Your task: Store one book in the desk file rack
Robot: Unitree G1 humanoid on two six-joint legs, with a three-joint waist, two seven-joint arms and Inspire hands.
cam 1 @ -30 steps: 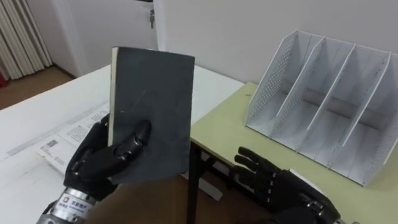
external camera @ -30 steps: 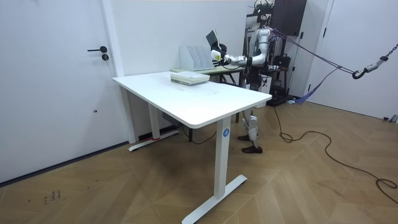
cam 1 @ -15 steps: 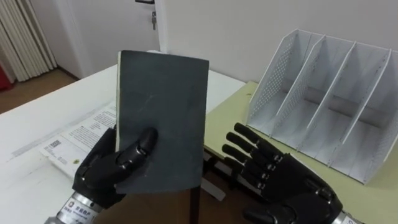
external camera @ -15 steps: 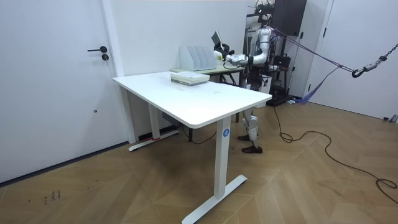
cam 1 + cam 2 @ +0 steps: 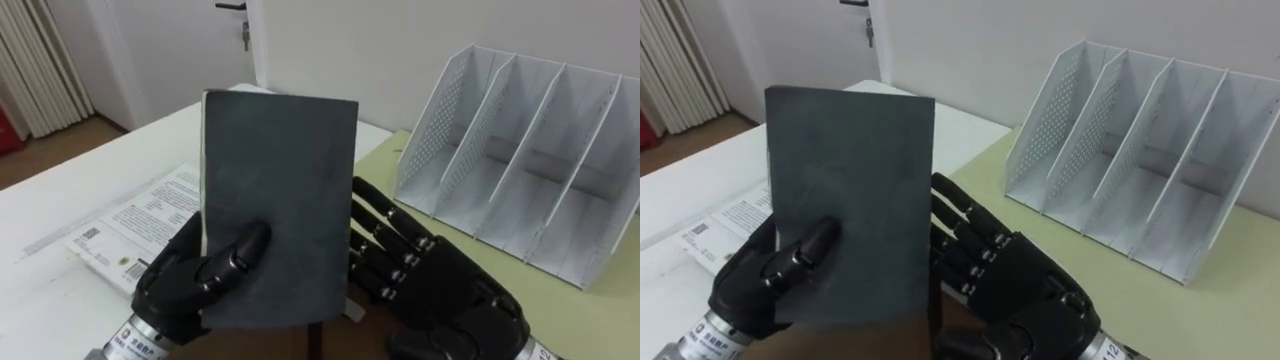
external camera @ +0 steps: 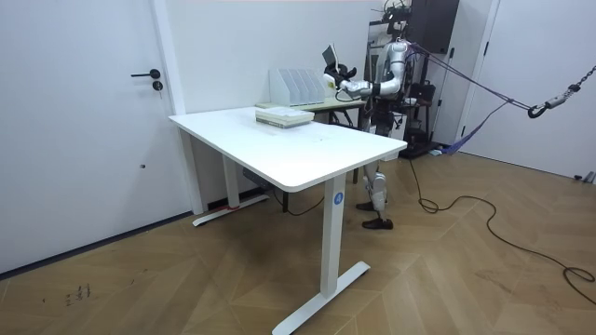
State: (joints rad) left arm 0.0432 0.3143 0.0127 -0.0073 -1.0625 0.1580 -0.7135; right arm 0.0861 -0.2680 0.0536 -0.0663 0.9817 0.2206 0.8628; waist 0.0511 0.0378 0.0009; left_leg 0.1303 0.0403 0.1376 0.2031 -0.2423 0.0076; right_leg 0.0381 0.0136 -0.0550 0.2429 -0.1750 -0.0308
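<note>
While the book (image 5: 275, 200) is off the table and held up in the air, none of the storing itself is done: the rack (image 5: 440, 125) stands with all its slots bare on the green desk (image 5: 590, 320), toward the desk's far edge, and the book is well apart from it, in front of the robot's chest. The left hand (image 5: 195, 285) grips the book by its lower part, thumb curled across the front cover and fingers behind it. The right hand (image 5: 440, 290) is spread wide with straight fingers just beside the book's right edge; whether they touch the back cover cannot be told. By that reading the pick-up is finished, and what is left is to carry the book rightward to the rack, line it up with a slot and slide it in between two dividers, perhaps after passing it to the right hand. The book stands upright, slightly tilted, its plain dark grey cover facing the camera, matte with faint scuffs, a pale strip of pages showing along its left edge; it looks thin and stiff. A stack of books lies on the white table (image 5: 90, 190) near the edge by the robot.
</note>
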